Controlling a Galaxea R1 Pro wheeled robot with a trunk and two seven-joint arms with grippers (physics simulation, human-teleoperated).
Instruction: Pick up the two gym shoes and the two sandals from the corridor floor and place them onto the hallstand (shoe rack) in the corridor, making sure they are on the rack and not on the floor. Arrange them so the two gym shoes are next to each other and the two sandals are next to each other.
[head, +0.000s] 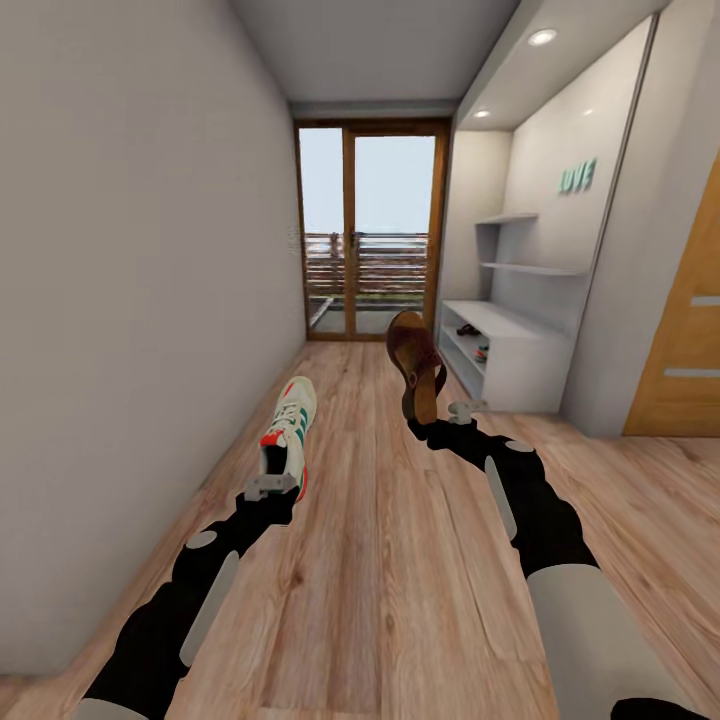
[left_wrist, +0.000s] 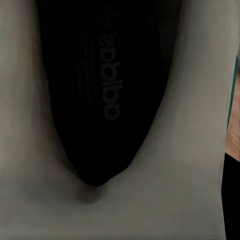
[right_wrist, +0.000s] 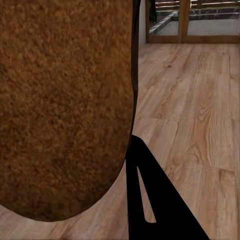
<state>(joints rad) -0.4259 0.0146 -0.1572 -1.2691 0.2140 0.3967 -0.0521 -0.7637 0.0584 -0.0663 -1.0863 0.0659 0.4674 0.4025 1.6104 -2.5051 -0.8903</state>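
My left gripper (head: 272, 487) is shut on the heel of a white gym shoe (head: 290, 425) with green stripes and a red-orange heel tab, held above the corridor floor (head: 380, 580). In the left wrist view I see its dark insole (left_wrist: 100, 90). My right gripper (head: 440, 415) is shut on a brown sandal (head: 415, 362) that stands upright in the air. Its tan footbed (right_wrist: 65, 100) shows in the right wrist view beside one black finger (right_wrist: 160, 200). The white hallstand (head: 520, 370) stands ahead at the right. Two small shapes (head: 470, 330) lie on its shelves, too small to name.
A plain wall (head: 130, 300) runs along the left. A glass door with a wooden frame (head: 370, 230) closes the corridor's far end. A wooden door (head: 690, 340) stands at the right nearer than the hallstand. Stepped wall shelves (head: 530, 245) hang above the hallstand.
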